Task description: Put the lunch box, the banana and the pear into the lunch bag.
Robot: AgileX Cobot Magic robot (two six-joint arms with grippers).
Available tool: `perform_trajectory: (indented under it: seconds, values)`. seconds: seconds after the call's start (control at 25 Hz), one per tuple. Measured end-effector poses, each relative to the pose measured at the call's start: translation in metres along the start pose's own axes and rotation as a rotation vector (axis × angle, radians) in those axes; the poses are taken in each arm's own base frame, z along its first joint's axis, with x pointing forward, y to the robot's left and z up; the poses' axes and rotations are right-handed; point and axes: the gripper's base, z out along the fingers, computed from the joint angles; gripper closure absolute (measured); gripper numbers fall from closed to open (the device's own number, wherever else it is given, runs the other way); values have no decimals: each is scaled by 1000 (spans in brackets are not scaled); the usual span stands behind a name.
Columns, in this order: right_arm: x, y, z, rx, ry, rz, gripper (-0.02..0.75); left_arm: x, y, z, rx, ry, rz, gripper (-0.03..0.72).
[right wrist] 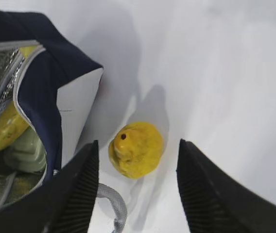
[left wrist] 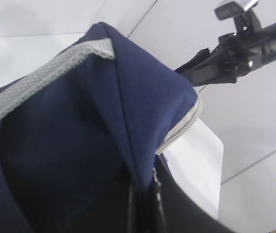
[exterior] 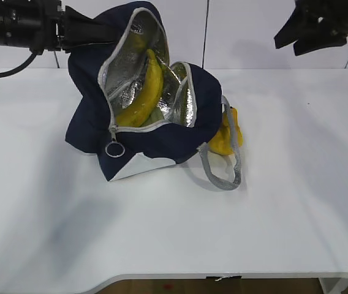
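The navy lunch bag [exterior: 94, 116] stands open on the white table, foil lining showing. The banana [exterior: 146, 92] leans inside it, above the pale green lunch box [exterior: 155, 116]. Both also show in the right wrist view, the banana [right wrist: 4, 128] above the lunch box [right wrist: 26, 148]. My left gripper [exterior: 100, 30] is shut on the bag's upper flap and holds it up; in the left wrist view [left wrist: 143, 189] its jaws pinch the navy fabric [left wrist: 79, 121]. The pear [exterior: 226, 138] lies on the table against the bag's right side. My right gripper [exterior: 302, 33] hangs open high above the pear [right wrist: 135, 148].
A grey webbing handle [exterior: 220, 174] loops on the table in front of the pear. The zipper's ring pull [exterior: 114, 149] hangs at the bag's front. The table's front edge [exterior: 223, 275] is near the bottom of the exterior view.
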Motion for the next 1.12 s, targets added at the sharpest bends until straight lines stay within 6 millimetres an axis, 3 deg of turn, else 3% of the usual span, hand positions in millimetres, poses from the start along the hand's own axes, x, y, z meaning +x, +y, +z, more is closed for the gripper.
perform_trajectory:
  seconds: [0.2, 0.52, 0.92, 1.12]
  values:
    - [-2, -5, -30, 37, -54, 39, 321, 0, 0, 0, 0, 0, 0, 689]
    - [9, 7, -55, 47, -65, 32, 321, 0, 0, 0, 0, 0, 0, 689]
    - [58, 17, -56, 50, -145, -5, 321, 0, 0, 0, 0, 0, 0, 689]
    - [86, 18, -40, -22, -226, -54, 321, 0, 0, 0, 1, -2, -1, 689]
